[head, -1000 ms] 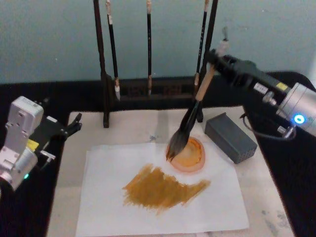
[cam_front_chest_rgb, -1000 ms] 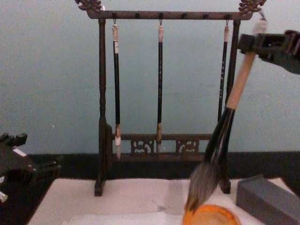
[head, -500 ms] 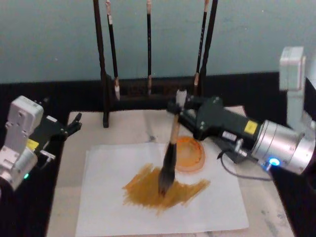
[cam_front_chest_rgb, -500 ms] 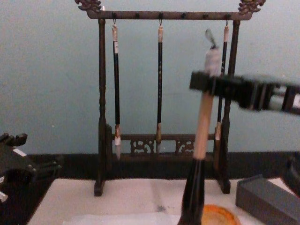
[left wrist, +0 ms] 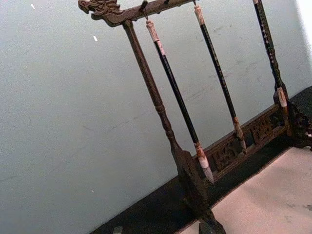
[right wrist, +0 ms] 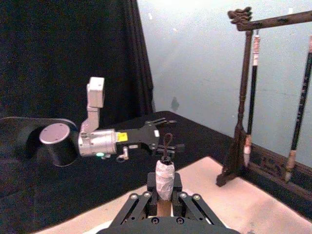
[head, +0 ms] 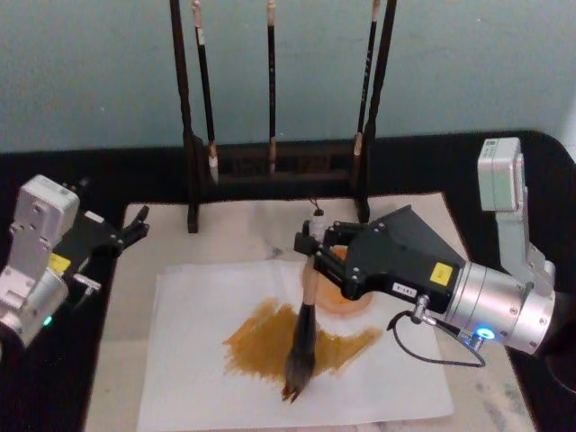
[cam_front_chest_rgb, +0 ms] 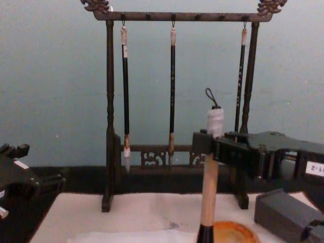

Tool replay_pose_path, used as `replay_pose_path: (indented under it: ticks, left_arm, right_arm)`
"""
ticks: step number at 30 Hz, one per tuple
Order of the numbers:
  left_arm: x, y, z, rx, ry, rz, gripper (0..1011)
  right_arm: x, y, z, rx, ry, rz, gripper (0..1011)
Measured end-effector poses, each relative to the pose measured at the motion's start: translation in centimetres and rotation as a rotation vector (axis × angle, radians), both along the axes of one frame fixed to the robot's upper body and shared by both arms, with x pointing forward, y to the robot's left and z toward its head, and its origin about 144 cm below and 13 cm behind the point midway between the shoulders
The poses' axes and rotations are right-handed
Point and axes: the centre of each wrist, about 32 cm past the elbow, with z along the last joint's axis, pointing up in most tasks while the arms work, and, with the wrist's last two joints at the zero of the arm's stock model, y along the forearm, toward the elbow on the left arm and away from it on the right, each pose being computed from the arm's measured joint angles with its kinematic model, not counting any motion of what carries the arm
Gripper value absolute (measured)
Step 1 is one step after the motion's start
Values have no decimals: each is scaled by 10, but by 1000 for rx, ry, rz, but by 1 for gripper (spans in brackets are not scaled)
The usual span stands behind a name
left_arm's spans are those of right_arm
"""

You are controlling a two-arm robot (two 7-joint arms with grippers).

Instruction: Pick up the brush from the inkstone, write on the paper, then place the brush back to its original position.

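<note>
Brush upright in the right gripper, bristles down on the paper.

The brush (head: 301, 335) hangs almost upright from the right gripper (head: 310, 245). The gripper's fingers are clamped on the pale handle just under the whitish, cord-looped end. Straight below the fingertips, the dark bristles touch the paper (head: 193, 369) at the near edge of an ochre smear (head: 261, 346). The inkstone (cam_front_chest_rgb: 234, 233) sits just behind the brush, under the gripper's black body and partly hidden by it. A grey block (cam_front_chest_rgb: 283, 215) lies to the right of the inkstone. Farther ahead of the fingertips stands a wooden rack (cam_front_chest_rgb: 109, 101) with three thin brushes (cam_front_chest_rgb: 172, 86) hanging from it. The left gripper (head: 135, 227) hovers well apart to the left, by the far left corner of the beige mat (head: 243, 236). Its fingers are spread and hold nothing.
</note>
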Motion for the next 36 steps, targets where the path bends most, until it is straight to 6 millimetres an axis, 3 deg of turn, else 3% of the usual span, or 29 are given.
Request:
replay_pose_path:
  ticks: [20,36]
  left_arm:
    - [0,0,0,0,0,0,1010]
    - [0,0,0,0,0,0,1010]
  right_arm:
    - [18,-17,5,4,-23,-103,162]
    - [21,5,21,62,-62,-54,162]
